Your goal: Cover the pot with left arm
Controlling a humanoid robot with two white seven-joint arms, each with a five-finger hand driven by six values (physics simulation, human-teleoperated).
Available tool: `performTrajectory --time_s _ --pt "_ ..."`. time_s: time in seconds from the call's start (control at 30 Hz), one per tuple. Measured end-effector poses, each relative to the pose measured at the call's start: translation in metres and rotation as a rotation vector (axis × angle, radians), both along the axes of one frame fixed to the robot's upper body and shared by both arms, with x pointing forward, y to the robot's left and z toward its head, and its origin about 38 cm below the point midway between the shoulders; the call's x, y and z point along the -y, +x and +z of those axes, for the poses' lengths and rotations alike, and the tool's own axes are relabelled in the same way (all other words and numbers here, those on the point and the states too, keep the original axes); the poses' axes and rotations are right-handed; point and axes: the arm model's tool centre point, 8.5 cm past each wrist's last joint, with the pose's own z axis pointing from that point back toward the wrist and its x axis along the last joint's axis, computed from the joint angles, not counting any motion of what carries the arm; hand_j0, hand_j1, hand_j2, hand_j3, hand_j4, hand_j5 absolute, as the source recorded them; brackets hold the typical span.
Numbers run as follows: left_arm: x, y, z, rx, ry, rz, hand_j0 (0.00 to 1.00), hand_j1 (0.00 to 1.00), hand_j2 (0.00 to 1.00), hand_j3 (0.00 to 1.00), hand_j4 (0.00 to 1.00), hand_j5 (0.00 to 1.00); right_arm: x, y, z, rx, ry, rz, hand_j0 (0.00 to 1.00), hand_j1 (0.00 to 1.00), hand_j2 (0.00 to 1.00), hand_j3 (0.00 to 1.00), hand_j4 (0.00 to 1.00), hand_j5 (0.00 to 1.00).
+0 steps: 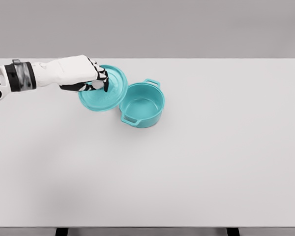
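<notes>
Left hand [83, 74] reaches in from the left edge, fingers curled around the knob of the teal lid [104, 89]; whether the lid rests on the white table [211, 157] or is lifted cannot be told. The lid overlaps the left rim of the open teal pot [142, 104], which stands upright and uncovered left of table centre.

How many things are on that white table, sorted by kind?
Pots: 1, the teal pot, open.
Lids: 1, the teal lid, held by the left hand beside the pot.
Total: 2.
</notes>
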Motion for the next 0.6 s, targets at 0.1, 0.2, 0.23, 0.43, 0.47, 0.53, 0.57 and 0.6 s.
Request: performTrajectory --time_s 0.1,0.2,0.23,0.43,0.47,0.53,0.57,0.6 --pt "0.004 -0.001 -0.006 -0.014 0.017 -0.012 0.48 0.48 0.48 0.48 0.48 0.48 0.000 0.000 0.000 0.000 0.000 0.000 1.00 1.00 1.00 1.00 1.00 1.00" --pt "0.007 -0.001 -0.004 -0.011 0.024 -0.021 0.48 0.48 0.48 0.48 0.48 0.48 0.000 0.000 0.000 0.000 0.000 0.000 1.00 1.00 1.00 1.00 1.00 1.00" --pt "0.009 0.000 -0.003 -0.008 0.024 -0.025 0.48 0.48 0.48 0.48 0.48 0.48 0.000 0.000 0.000 0.000 0.000 0.000 1.00 1.00 1.00 1.00 1.00 1.00" --pt "0.018 0.000 -0.004 -0.014 0.047 -0.051 0.48 0.48 0.48 0.48 0.48 0.48 0.000 0.000 0.000 0.000 0.000 0.000 1.00 1.00 1.00 1.00 1.00 1.00" --pt "0.020 0.001 -0.002 -0.011 0.047 -0.055 0.48 0.48 0.48 0.48 0.48 0.48 0.000 0.000 0.000 0.000 0.000 0.000 1.00 1.00 1.00 1.00 1.00 1.00" --pt "0.024 0.004 0.008 0.007 0.050 -0.064 0.48 0.48 0.48 0.48 0.48 0.48 0.000 0.000 0.000 0.000 0.000 0.000 1.00 1.00 1.00 1.00 1.00 1.00" --pt "0.026 0.004 0.008 0.004 0.053 -0.069 0.49 0.49 0.49 0.49 0.49 0.49 0.000 0.000 0.000 0.000 0.000 0.000 1.00 1.00 1.00 1.00 1.00 1.00" --pt "0.027 0.004 0.006 -0.004 0.056 -0.073 0.49 0.49 0.49 0.49 0.49 0.49 0.000 0.000 0.000 0.000 0.000 0.000 1.00 1.00 1.00 1.00 1.00 1.00"
